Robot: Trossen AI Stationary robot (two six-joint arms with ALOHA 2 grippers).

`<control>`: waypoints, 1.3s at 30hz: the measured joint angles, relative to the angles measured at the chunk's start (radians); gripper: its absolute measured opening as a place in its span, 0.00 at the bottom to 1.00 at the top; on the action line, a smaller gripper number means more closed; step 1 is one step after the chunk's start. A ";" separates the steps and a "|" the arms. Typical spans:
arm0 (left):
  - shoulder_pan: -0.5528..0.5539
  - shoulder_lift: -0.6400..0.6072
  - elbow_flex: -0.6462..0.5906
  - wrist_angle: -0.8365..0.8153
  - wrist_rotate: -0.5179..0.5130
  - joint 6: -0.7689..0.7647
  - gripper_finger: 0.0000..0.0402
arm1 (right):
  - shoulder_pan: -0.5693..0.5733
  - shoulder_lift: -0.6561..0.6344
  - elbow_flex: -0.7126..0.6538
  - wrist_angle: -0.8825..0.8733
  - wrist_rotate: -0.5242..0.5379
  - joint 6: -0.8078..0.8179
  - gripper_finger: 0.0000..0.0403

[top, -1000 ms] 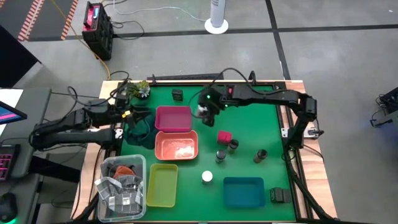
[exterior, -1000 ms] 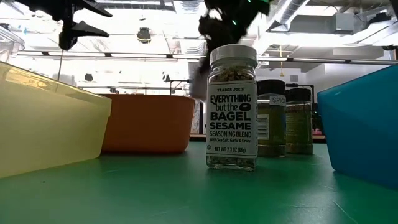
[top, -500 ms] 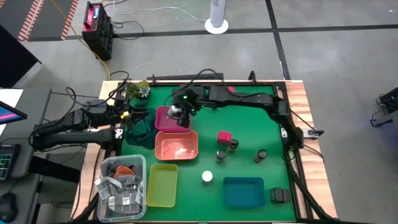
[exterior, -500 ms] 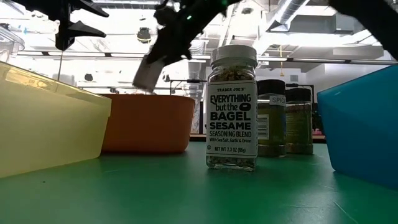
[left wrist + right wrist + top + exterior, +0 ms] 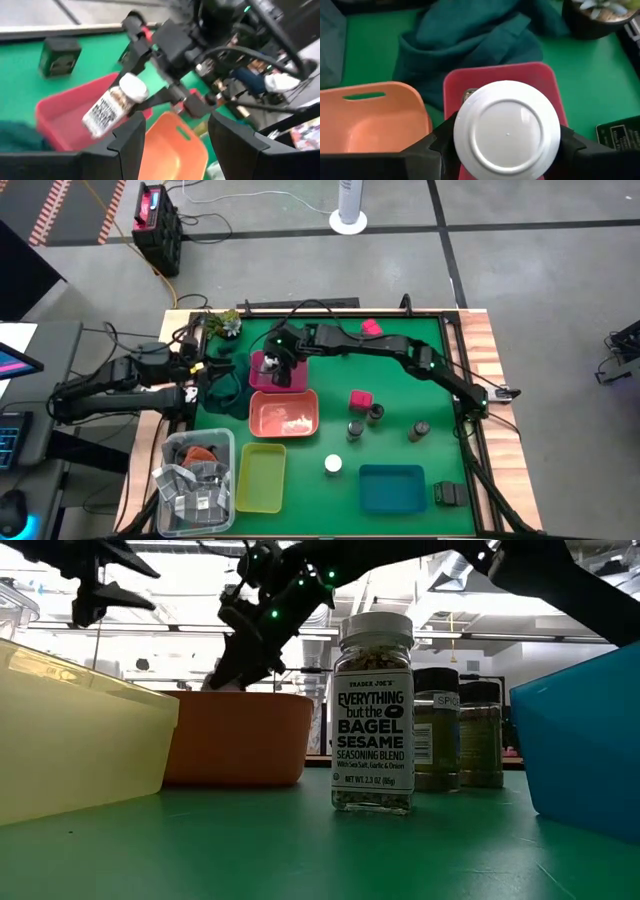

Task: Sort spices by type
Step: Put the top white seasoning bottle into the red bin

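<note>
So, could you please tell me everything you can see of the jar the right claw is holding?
The jar is a small clear round one with a white cap and a pale printed label, seasoning showing through. It is tilted, clamped in the right claw, and held in the air over the pink tray. Nothing else touches it.

White-capped jar (image 5: 114, 105) tilted above pink tray (image 5: 262, 382); 4 jars (image 5: 352, 431), pink box (image 5: 361, 399) on table.
</note>
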 joint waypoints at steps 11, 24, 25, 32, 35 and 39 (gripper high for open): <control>0.000 0.000 0.000 -0.076 -0.002 -0.049 0.51 | -0.037 0.011 -0.017 0.045 0.001 -0.029 0.56; 0.000 0.000 0.000 -0.085 -0.003 -0.049 0.51 | -0.035 0.057 -0.018 0.081 0.000 0.001 0.57; 0.000 0.001 0.000 -0.085 -0.003 -0.049 0.51 | -0.035 0.061 -0.018 0.078 -0.004 0.001 0.58; 0.000 0.001 0.000 -0.085 -0.003 -0.052 0.51 | -0.041 0.063 -0.018 0.070 -0.101 0.001 0.66; 0.000 0.001 0.000 -0.085 -0.003 -0.052 0.51 | -0.044 0.063 -0.018 0.071 -0.101 0.001 0.67; 0.000 0.001 0.000 -0.085 -0.003 -0.052 0.51 | -0.051 0.063 -0.018 0.069 -0.101 0.001 0.67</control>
